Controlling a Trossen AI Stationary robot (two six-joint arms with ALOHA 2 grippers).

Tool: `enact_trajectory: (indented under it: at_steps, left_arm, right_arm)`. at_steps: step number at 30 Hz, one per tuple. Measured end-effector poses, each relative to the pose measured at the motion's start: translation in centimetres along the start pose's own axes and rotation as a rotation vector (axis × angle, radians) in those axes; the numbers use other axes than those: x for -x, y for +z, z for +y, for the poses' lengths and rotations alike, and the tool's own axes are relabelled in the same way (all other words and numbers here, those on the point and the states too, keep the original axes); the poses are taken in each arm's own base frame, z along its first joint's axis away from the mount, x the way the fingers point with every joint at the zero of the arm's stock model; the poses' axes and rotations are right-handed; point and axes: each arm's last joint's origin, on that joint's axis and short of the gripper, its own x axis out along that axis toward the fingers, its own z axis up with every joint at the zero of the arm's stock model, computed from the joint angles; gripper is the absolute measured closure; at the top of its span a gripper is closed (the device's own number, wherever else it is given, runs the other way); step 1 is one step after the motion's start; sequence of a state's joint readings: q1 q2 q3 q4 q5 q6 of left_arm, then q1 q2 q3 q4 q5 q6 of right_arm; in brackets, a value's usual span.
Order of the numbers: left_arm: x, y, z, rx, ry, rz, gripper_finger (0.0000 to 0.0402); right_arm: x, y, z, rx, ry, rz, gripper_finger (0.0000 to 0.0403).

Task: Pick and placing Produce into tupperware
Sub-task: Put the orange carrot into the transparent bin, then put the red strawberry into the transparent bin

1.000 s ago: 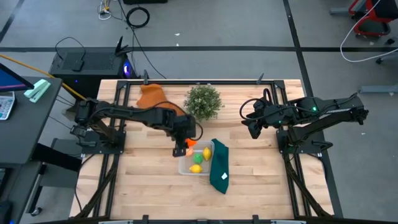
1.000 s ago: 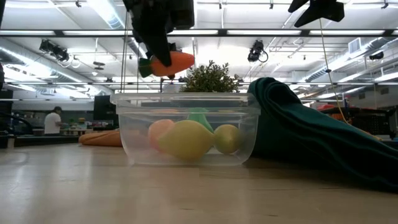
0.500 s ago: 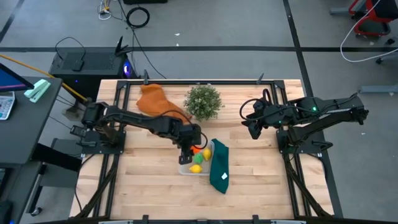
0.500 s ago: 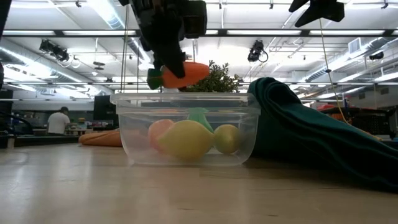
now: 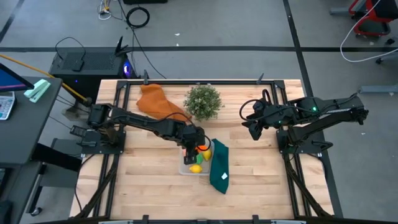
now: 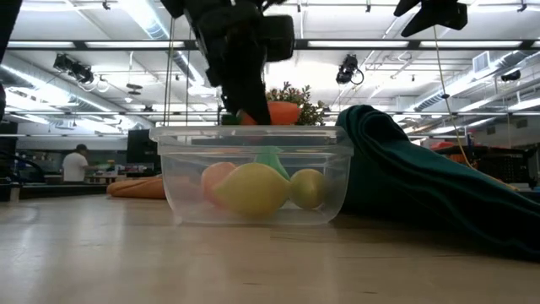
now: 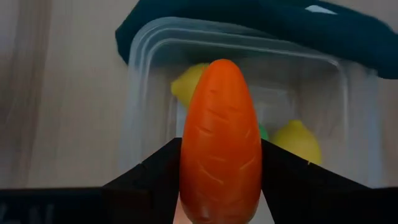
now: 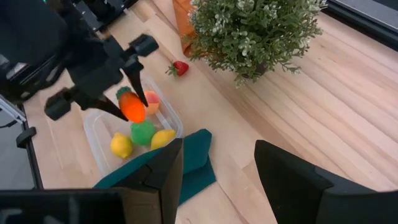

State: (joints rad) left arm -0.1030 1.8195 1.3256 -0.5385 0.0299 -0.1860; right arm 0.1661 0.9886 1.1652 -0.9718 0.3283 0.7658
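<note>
Tupperware [image 5: 185,167] holds 2 lemons [image 8: 122,145], peach [image 6: 217,179] and green piece [image 8: 142,132]; left gripper [image 5: 194,149] clamps carrot [image 7: 220,140] above it, strawberry [image 8: 180,67] remains, right gripper [image 8: 214,180] waits part open.

bright, even light falls from long ceiling strips [image 6: 152,21] seen in the low view, where the left gripper [image 6: 245,101] is backlit almost black. the near table [image 6: 253,270] there is soft. the left wrist view blurs the tupperware [image 7: 149,56] behind a sharp carrot [image 7: 221,143].

Left pincer [image 7: 219,186] gripping carrot [image 7: 220,137], tupperware [image 7: 149,74], lemons [image 7: 297,140]
</note>
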Motion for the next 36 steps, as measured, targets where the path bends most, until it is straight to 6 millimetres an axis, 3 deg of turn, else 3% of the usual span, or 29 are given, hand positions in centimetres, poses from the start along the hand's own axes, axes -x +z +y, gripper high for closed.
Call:
enact_trajectory:
  at_steps: [7, 11, 23, 36]
  left_arm:
    - [-1.8, -0.2, 0.1, -0.02, 0.003, 0.021, 0.0211]
    - [-1.7, -0.1, 0.1, -0.042, 0.004, 0.012, 0.0212]
    - [-1.7, 0.0, 0.1, -0.05, 0.008, -0.002, 0.0165]
    - [-1.5, -0.2, 0.3, -0.036, 0.013, 0.02, 0.0174]
  right_arm:
    - [0.0, 0.0, 0.0, -0.008, 0.004, 0.002, 0.0238]
    - [0.0, 0.0, 0.0, -0.015, 0.007, 0.006, 0.0238]
    - [0.0, 0.0, 0.0, -0.016, 0.008, 0.006, 0.0238]
    - [0.0, 0.0, 0.0, -0.016, 0.008, 0.006, 0.0238]
